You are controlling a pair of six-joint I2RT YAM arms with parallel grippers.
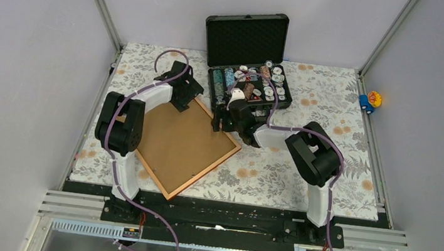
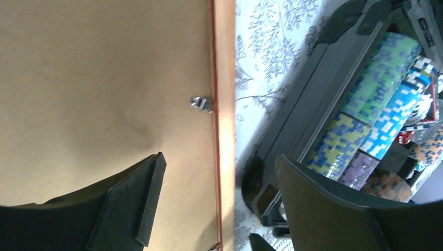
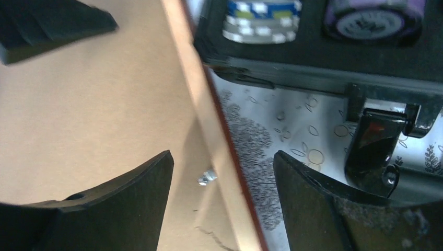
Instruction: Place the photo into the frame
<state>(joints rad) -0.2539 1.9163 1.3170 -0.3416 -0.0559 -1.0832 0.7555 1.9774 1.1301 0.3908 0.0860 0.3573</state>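
Two arms reach over a table covered with a floral cloth (image 1: 303, 166). The frame (image 1: 204, 172) lies flat on the cloth, left of centre, turned so that its corners point toward the table edges. A brown backing board (image 1: 179, 146) fills its opening and faces up.

1. Left gripper (image 1: 192, 95): positioned at the far corner of the frame. In the left wrist view, the left gripper (image 2: 218, 159) is spread wide and straddles the frame (image 2: 225, 104) rail. One finger stands over the backing board (image 2: 104, 94), the other over the cloth (image 2: 261, 52) side next to the case (image 2: 303, 130). Nothing is pinched between the fingers. A small metal tab (image 2: 201, 103) sits on the board against the rail.

2. Right gripper (image 1: 224, 126): positioned at the far-right rail of the frame. In the right wrist view, the right gripper (image 3: 223, 157) is likewise spread, with the frame (image 3: 206, 104) rail running between its fingers. A second metal tab (image 3: 207, 177) lies on the board just beside the rail. Contact between fingers and frame is not visible in either wrist view.

3. Surroundings: an open black case (image 1: 248, 40) stands at the far side of the table, just beyond the frame, with its lid upright. Rows of coloured chips (image 2: 376, 89) fill its lower half. A small yellow and blue toy (image 1: 372, 100) sits at the far right edge
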